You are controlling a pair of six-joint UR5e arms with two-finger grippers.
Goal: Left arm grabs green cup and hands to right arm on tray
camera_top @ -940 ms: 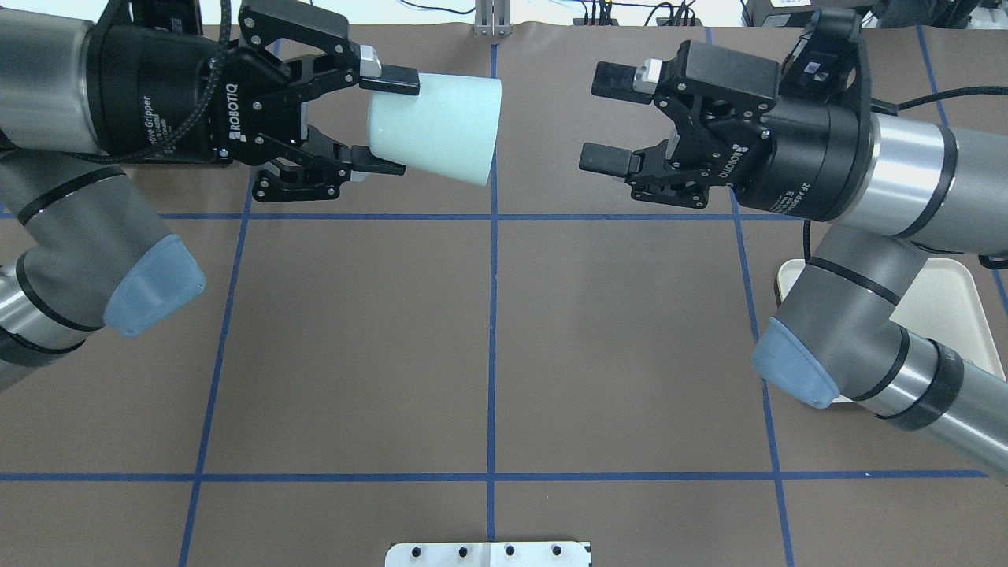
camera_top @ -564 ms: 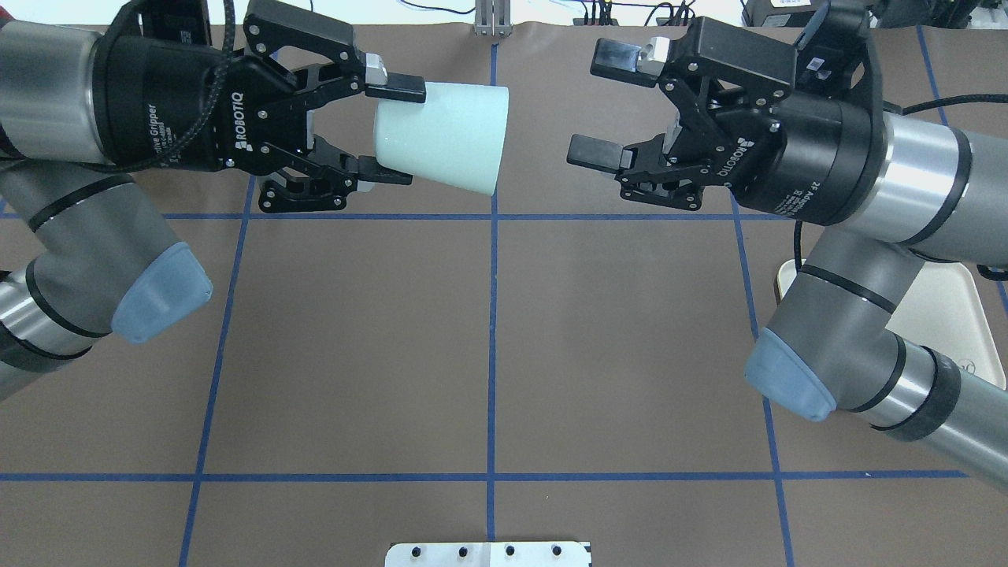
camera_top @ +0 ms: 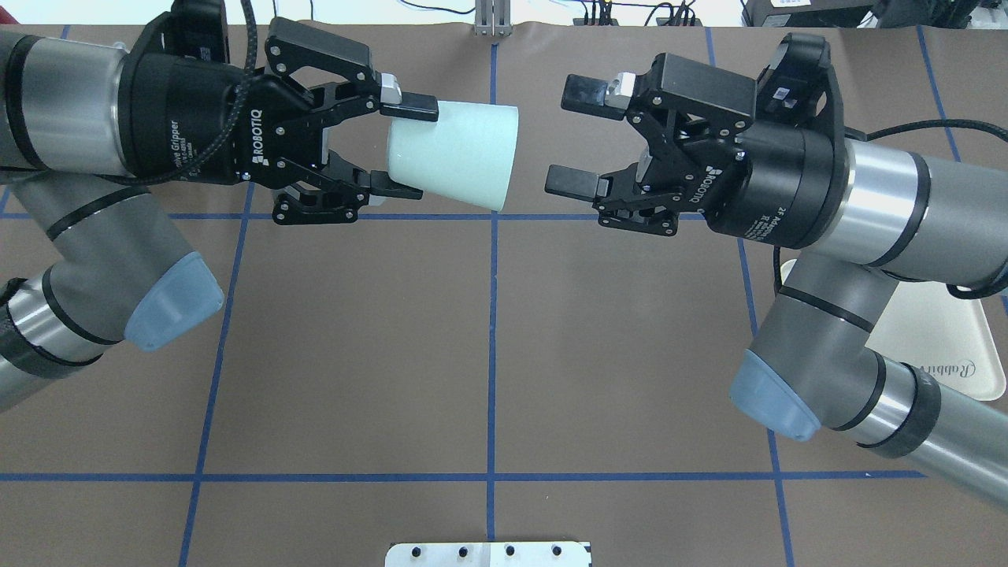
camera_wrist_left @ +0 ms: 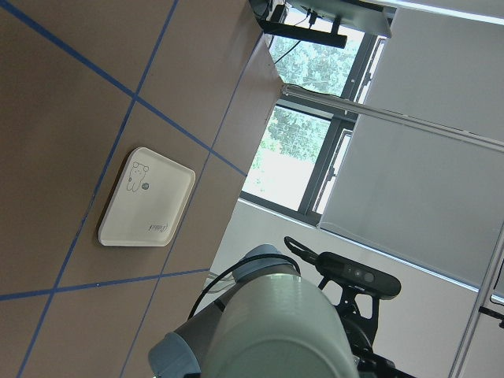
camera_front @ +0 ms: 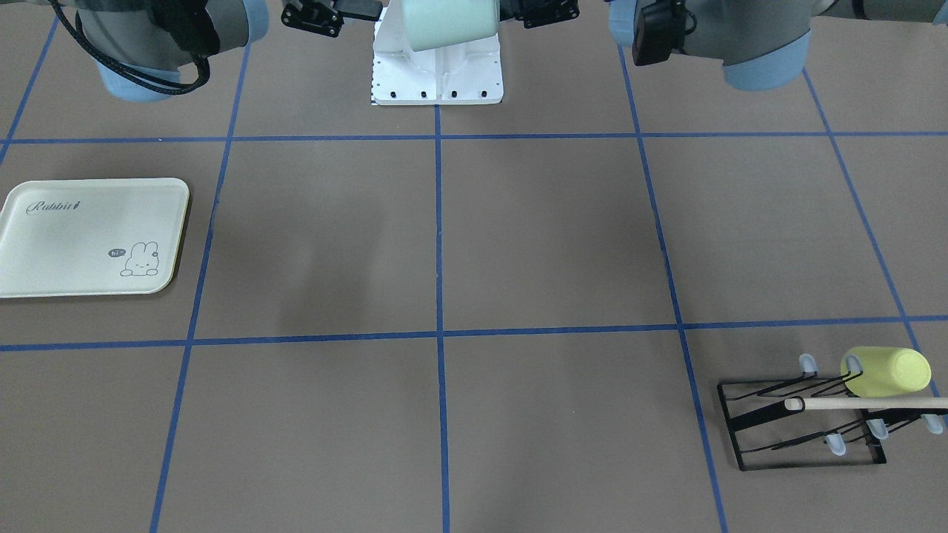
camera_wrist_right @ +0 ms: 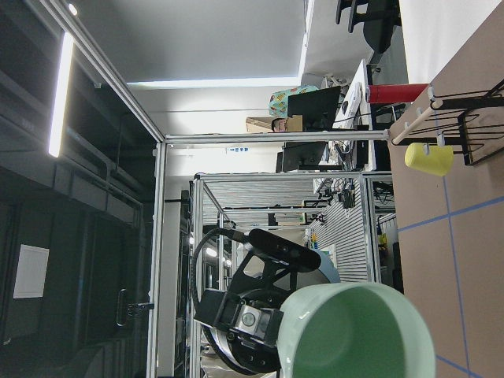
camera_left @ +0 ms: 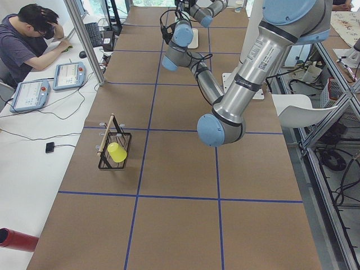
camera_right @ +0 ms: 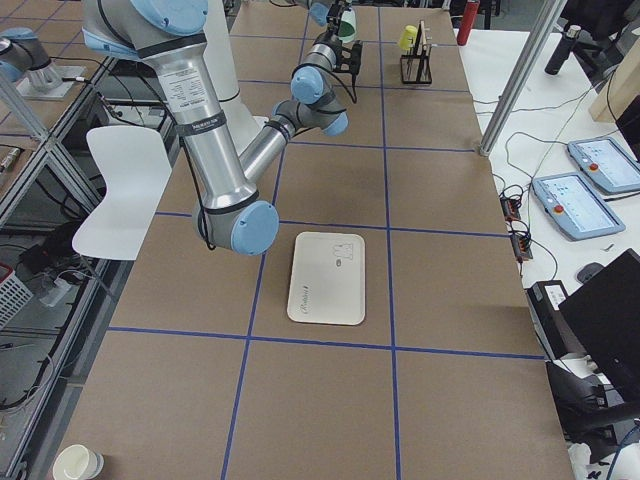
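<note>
Two claws: left claw clamps green cup base; right claw spread wide, near rim, not touching. Risk: premature release drops cup; skewed approach knocks rim.

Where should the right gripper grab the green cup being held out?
Grip the wide rim end of the green cup, coming from the robot's right along its axis. The cup lies sideways, mouth toward the open right gripper, and the left gripper clamps only the narrow base, leaving the rim half free.
</note>
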